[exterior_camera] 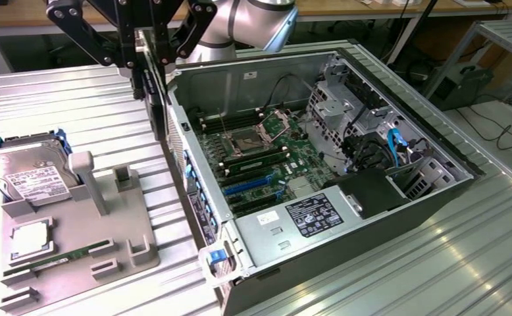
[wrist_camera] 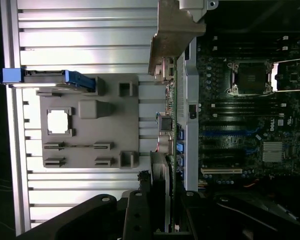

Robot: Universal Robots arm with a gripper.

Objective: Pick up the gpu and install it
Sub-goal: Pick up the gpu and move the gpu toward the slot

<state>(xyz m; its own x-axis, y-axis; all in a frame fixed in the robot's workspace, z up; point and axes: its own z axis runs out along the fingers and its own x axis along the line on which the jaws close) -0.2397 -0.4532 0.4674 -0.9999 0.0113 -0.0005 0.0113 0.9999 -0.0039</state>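
Observation:
The gpu [exterior_camera: 156, 99] is a thin flat card that hangs on edge above the left wall of the open computer case [exterior_camera: 387, 217]. My gripper [exterior_camera: 145, 60] is shut on its upper edge. In the wrist view the gpu [wrist_camera: 173, 125] appears edge-on, its pale metal bracket [wrist_camera: 176, 30] at the far end. It sits between the gripper's fingers [wrist_camera: 140, 215]. The card is level with the case wall, between the grey holder and the motherboard [exterior_camera: 256, 158], with blue expansion slots [exterior_camera: 249, 185] inside the case below it.
A grey parts holder [exterior_camera: 106, 217] lies on the ribbed metal table at the exterior view's left. It carries a hard drive [exterior_camera: 27, 174], a CPU [exterior_camera: 29, 240] and a RAM stick [exterior_camera: 54, 260]. Cables and drive cages [exterior_camera: 387, 145] crowd the case's far side.

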